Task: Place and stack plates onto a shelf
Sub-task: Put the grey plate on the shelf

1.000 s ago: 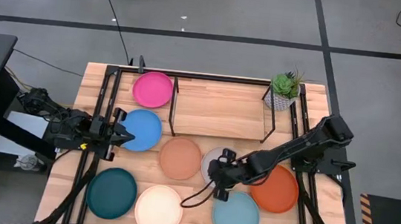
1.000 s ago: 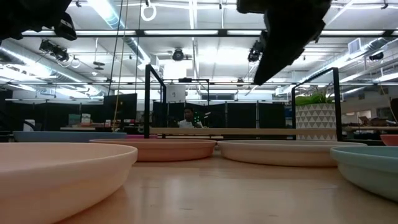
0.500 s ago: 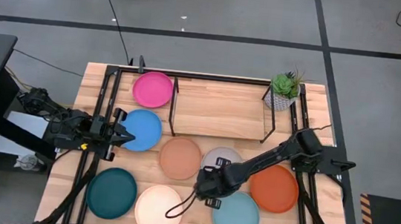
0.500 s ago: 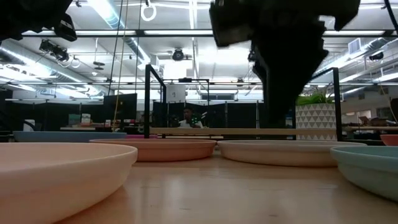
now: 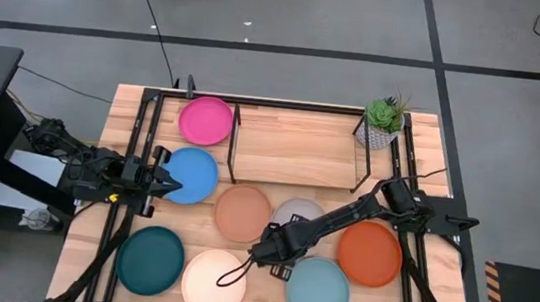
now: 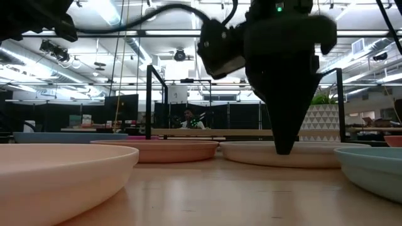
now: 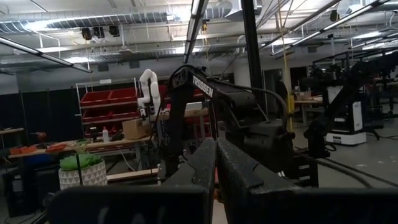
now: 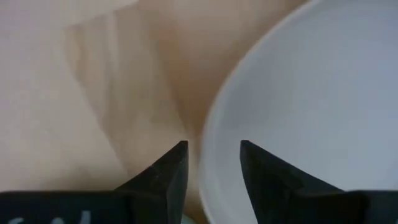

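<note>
Several plates lie flat on the wooden table: pink (image 5: 206,121), blue (image 5: 192,175), peach (image 5: 241,213), grey (image 5: 304,211), orange (image 5: 370,254), dark teal (image 5: 150,259), cream (image 5: 213,282) and light blue (image 5: 318,290). The shelf (image 5: 296,139), a light board in a black frame, stands at the far side. My right gripper (image 8: 208,165) is open and points down. One finger stands outside the grey plate's near-left rim (image 8: 208,134) and one inside it. My left gripper (image 5: 169,176) is shut on nothing, raised over the blue plate's left edge.
A potted plant (image 5: 382,123) stands at the shelf's far right corner. The shelf's black uprights (image 5: 234,147) rise just behind the row of plates. The right arm (image 5: 343,217) reaches across the grey plate. In the low view, a person (image 6: 190,117) shows far off behind the table.
My right gripper has hardly moved sideways, staying over the grey plate's near-left rim. It has come down, so that its tips now stand at the rim. No plate has moved.
</note>
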